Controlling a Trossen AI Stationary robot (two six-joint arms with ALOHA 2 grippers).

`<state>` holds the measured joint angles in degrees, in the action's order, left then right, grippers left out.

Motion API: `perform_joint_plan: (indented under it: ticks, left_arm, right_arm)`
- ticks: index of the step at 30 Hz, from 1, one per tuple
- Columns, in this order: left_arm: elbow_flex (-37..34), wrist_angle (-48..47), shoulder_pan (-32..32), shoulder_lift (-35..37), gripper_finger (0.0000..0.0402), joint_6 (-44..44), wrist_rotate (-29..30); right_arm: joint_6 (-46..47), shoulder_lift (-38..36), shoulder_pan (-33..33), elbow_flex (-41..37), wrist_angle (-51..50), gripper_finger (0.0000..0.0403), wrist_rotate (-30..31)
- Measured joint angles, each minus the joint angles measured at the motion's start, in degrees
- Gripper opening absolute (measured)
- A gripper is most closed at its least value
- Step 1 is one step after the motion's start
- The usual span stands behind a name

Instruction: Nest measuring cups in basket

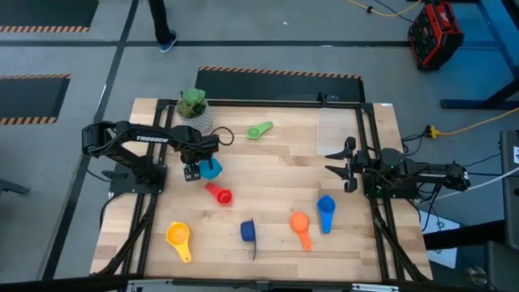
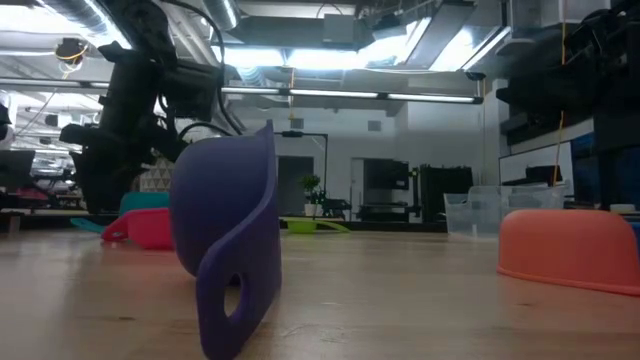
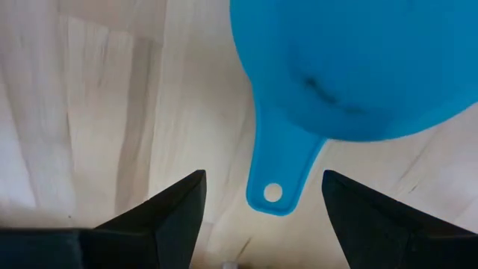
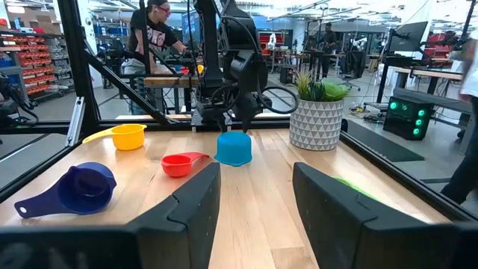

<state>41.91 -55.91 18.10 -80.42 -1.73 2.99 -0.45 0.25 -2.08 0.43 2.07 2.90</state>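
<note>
My left gripper (image 3: pixel 261 196) points down and stands open over the light blue measuring cup (image 3: pixel 351 67), which sits mouth down on the table. The cup's handle end (image 3: pixel 272 193) lies between the two fingertips, with table showing on both sides. In the high view this gripper (image 1: pixel 193 171) is at the cup's left side (image 1: pixel 212 168). Loose on the wood lie the red cup (image 1: pixel 219 194), yellow cup (image 1: pixel 178 237), dark blue cup (image 1: pixel 248 231), orange cup (image 1: pixel 300 224), blue cup (image 1: pixel 326 211) and green cup (image 1: pixel 259 130). The clear basket (image 1: pixel 336 130) stands at the far right. My right gripper (image 1: pixel 345 164) waits open at the right, level above the table.
A green plant in a white pot (image 1: pixel 193 107) stands at the far left, just behind my left arm. The dark frame rails (image 1: pixel 369 138) run along the table's sides. Bare wood lies in the middle between the cups. People stand in the room beyond the table.
</note>
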Motion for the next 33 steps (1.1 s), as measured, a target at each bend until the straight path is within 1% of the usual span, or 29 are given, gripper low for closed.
perform_joint_plan:
  ticks: [6,10,22,28,33]
  left_arm:
    - [0.00,-0.12,0.00,-0.07,0.0261,-0.05,-0.14]
    - [0.00,-0.12,0.00,-1.81,0.0261,-0.38,-0.86]
    - [0.32,-0.82,0.00,-12.61,0.0261,-0.55,-0.96]
    - [0.24,-0.69,0.00,-12.69,0.0258,-0.51,-0.90]
    - [0.11,-0.36,-0.02,-11.47,0.0235,-0.44,-0.93]
  right_arm:
    - [-0.01,-0.04,0.01,0.00,-0.01,0.0174,0.00]
    - [0.00,-0.04,0.01,-0.02,-0.02,0.0174,0.00]
    - [0.00,-0.04,0.01,0.00,-0.02,0.0174,0.00]
    - [0.00,-0.04,0.02,0.00,0.00,0.0174,0.00]
    - [0.00,-0.02,0.02,0.00,0.00,0.0174,0.00]
